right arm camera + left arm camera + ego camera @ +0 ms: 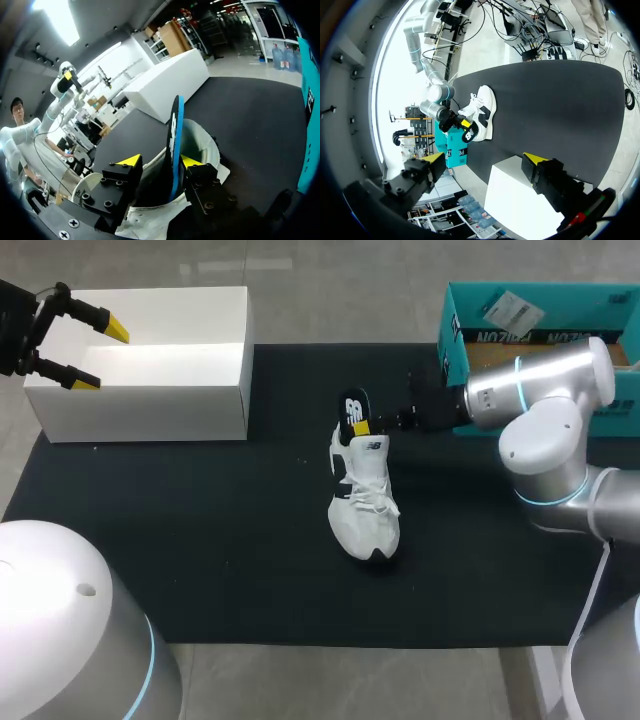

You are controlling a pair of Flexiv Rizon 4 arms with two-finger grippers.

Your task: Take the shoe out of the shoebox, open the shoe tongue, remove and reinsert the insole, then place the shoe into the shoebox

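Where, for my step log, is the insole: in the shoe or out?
Partly out: the black-and-blue insole stands up from the white sneaker, between the fingers of the closing right gripper.

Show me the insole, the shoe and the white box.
insole [176, 135]: right wrist view, on its blue edge.
shoe [365, 525]: head view, on the white upper near the toe.
white box [140, 415]: head view, on its front wall.

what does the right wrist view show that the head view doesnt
Only the right wrist view: the insole edge-on between the right gripper's yellow tips, not yet held, and the hollow heel of the shoe. Only the head view: the open inside of the shoebox, and that the left gripper is open, above the white box. Both: shoe, upright insole, white box, black mat.
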